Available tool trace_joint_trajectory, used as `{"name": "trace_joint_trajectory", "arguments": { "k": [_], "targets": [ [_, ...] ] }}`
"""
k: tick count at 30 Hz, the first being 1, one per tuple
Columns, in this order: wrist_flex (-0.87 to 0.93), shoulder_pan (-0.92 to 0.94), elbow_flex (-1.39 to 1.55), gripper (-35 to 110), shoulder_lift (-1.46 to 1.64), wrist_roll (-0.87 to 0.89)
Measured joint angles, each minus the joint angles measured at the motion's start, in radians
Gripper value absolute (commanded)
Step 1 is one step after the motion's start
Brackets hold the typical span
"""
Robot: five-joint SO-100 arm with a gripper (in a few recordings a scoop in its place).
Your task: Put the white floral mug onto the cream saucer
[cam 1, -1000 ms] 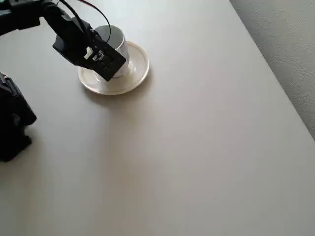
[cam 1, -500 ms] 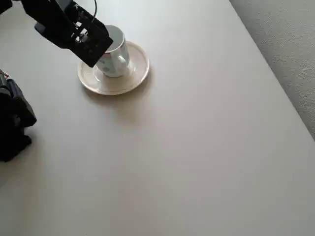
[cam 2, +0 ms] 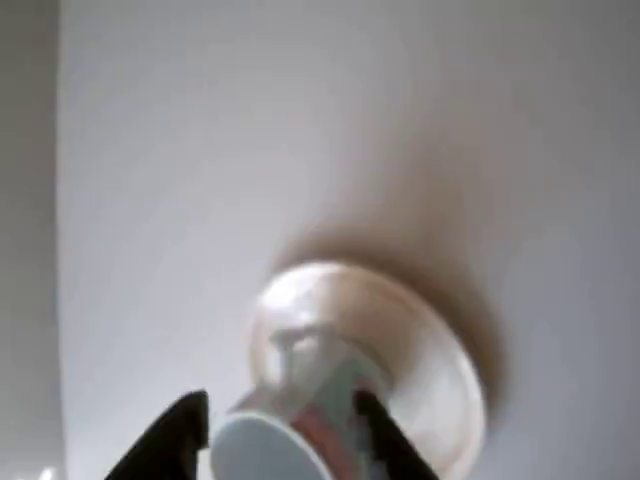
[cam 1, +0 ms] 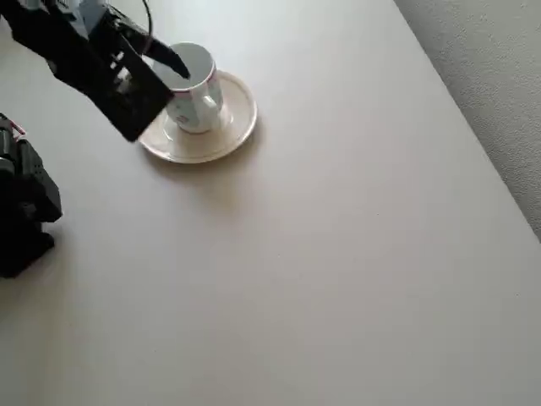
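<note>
Table [cam 1: 338,254]: mug [cam 1: 196,100] upright on saucer [cam 1: 228,135], tool [cam 2: 280,425] open.

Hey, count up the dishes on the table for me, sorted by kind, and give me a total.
Mugs: 1, the white floral mug, standing on the saucer.
Saucers: 1, the cream saucer, under the mug.
Total: 2 dishes on the table.

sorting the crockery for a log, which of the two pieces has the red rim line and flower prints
The white floral mug, the upright handled cup standing in the centre well. The cream saucer beneath it is plain, flat and wider, with no print.
</note>
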Motion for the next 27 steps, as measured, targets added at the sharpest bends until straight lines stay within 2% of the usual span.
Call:
{"name": "trace_joint_trajectory", "arguments": {
  "k": [9,12,15,21,27],
  "targets": [
    [-0.204,0.265,0.002,17,-0.186,-0.028],
    [-0.278,0.351,0.0,10,-0.275,-0.044],
    [-0.345,0.4,0.003,-2,-0.39,-0.058],
    [-0.471,0.472,0.0,-2,-0.634,-0.061],
    [-0.578,0.482,0.071,-2,-0.719,-0.034]
  ]
}}
